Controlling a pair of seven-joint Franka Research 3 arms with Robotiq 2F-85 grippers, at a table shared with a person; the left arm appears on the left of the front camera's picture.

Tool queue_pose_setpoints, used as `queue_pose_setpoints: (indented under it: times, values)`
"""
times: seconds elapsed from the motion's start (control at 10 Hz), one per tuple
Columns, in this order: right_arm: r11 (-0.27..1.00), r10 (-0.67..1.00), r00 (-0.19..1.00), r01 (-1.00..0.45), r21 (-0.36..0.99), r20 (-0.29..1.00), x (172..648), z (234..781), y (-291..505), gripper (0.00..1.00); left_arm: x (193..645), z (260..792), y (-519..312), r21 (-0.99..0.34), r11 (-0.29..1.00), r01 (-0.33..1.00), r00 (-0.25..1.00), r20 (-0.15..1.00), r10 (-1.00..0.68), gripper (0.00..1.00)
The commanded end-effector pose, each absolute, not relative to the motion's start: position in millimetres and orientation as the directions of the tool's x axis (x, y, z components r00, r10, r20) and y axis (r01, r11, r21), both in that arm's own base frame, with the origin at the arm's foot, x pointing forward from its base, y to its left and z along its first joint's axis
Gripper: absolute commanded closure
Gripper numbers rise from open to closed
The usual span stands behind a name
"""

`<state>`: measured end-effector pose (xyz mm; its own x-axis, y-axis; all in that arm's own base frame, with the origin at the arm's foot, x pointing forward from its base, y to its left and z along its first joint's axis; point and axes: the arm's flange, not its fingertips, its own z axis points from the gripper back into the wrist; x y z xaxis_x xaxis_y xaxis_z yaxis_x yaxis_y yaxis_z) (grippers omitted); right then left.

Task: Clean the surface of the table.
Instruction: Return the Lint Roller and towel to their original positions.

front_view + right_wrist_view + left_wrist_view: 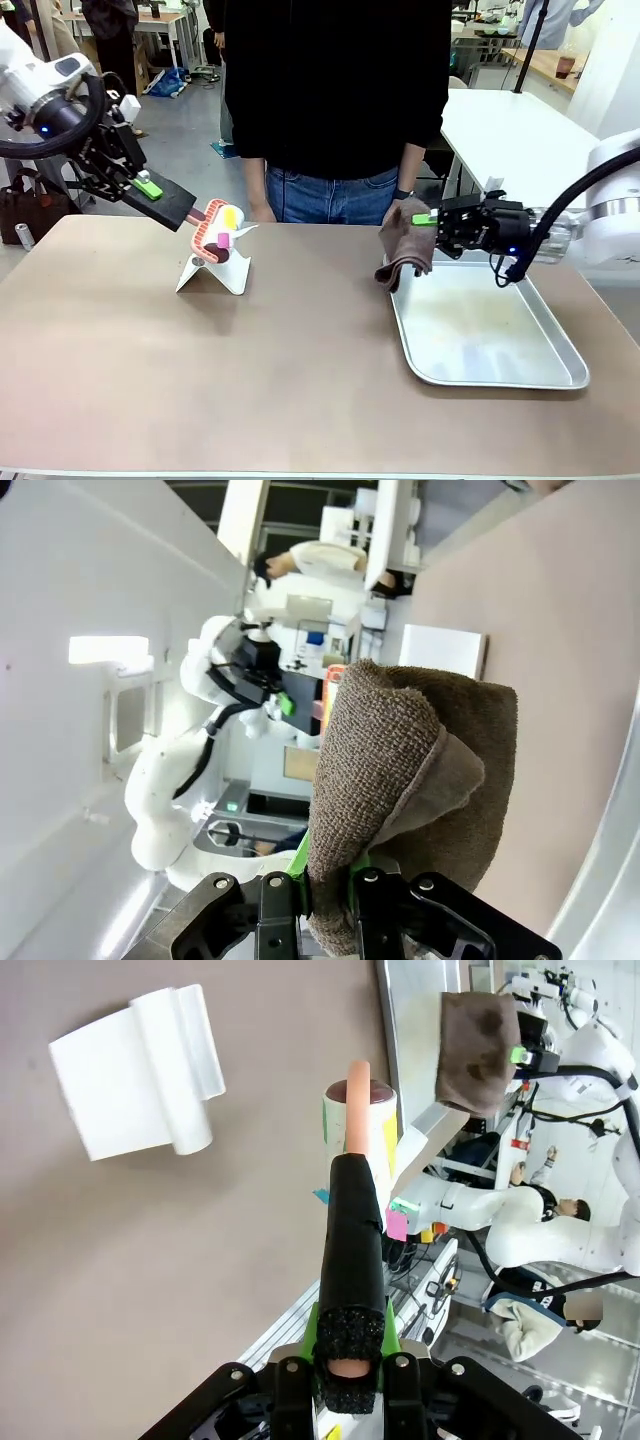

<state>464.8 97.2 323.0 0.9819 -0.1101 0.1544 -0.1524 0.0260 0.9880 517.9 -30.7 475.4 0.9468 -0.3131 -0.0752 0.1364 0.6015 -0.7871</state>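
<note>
Front view: the table [200,370] spans the foreground, its taupe top bare but for a white stand [215,272] and a silver tray [560,375] to the robot's right. The left gripper [148,187] is clamped on the black handle of a lint roller [215,235], held just above the stand. The right gripper [430,220] pinches a brown cloth [405,245] hanging at the tray's far left corner. The tray holds nothing I can make out.

Left wrist view: jaws tight on the roller [358,1110], the stand [140,1070] well off to one side. In my judgement, the drum should be laid flat before rolling.

Right wrist view: the cloth [400,780] is bunched between closed fingers; spreading it flat on the tabletop [560,630] would wipe better.
</note>
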Motion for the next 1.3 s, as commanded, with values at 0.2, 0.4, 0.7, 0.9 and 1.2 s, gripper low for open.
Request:
queue_pose_setpoints:
  times: [0.2,0.4,0.7,0.9,1.2]
  values:
    - [0.154,0.013,0.983,-0.184,0.971,0.184,494,304,171,0.88,523,468,-56,-0.749,0.642,0.165,0.944,-0.069,-0.324,0.78]
    - [0.237,0.086,0.978,-0.205,0.95,0.19,494,286,207,0.88,528,460,-66,-0.714,0.681,0.162,0.95,-0.074,-0.304,0.78]
    - [0.359,0.171,0.968,-0.236,0.903,0.185,488,270,232,0.88,535,445,-79,-0.685,0.71,0.167,0.95,-0.082,-0.302,0.78]
    - [0.401,0.178,0.965,-0.251,0.881,0.194,487,268,232,0.88,542,436,-83,-0.668,0.728,0.154,0.953,-0.094,-0.288,0.78]
    - [0.42,0.165,0.963,-0.262,0.869,0.211,488,267,229,0.88,550,432,-80,-0.64,0.758,0.123,0.966,-0.098,-0.239,0.78]
